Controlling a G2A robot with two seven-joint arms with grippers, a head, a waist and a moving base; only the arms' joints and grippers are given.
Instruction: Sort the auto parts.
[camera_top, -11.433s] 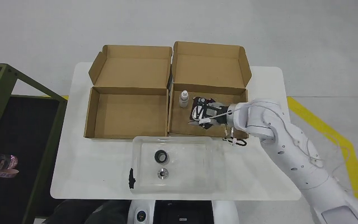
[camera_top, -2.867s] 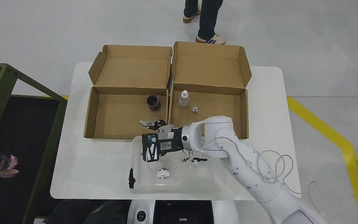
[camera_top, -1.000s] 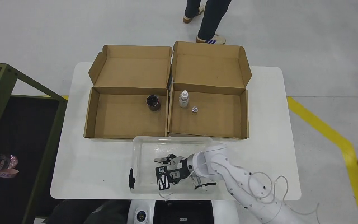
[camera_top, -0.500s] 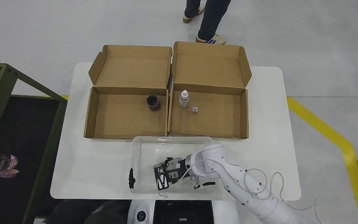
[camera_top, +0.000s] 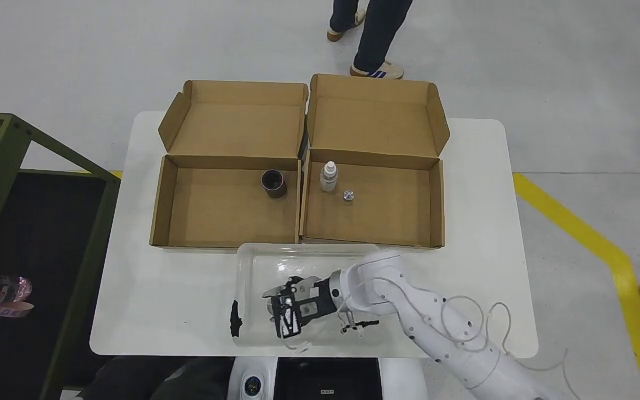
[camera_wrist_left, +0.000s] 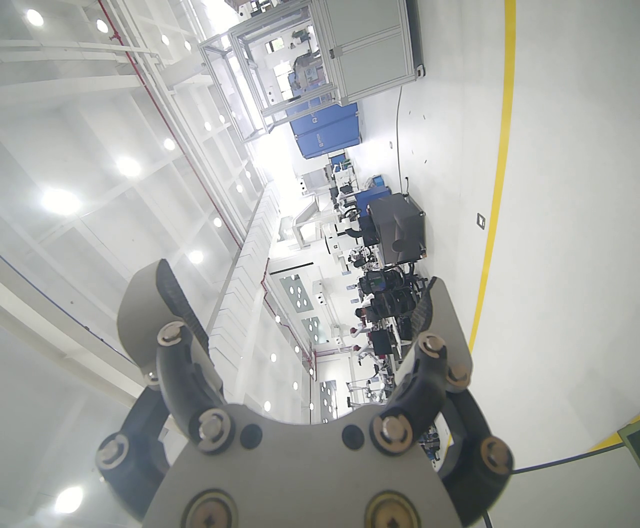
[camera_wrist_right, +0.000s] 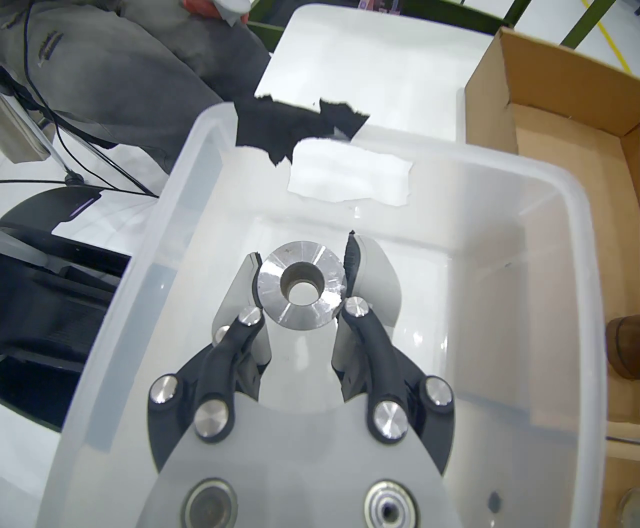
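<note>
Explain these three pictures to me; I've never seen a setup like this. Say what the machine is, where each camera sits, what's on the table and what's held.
This is a two-armed robot sorting auto parts at a white table. The top view looks down from a camera above its arms. The other two come from cameras on its wrists, each looking past that arm's end effector. On the table stand two open cardboard boxes: the left box holds a dark cylinder, the right box a small white bottle and a small silver part. Nearer the robot is a clear plastic bin. Inside it, the right end effector is shut on a metal ring. The left end effector is open, holding nothing, pointed at the hall.
</note>
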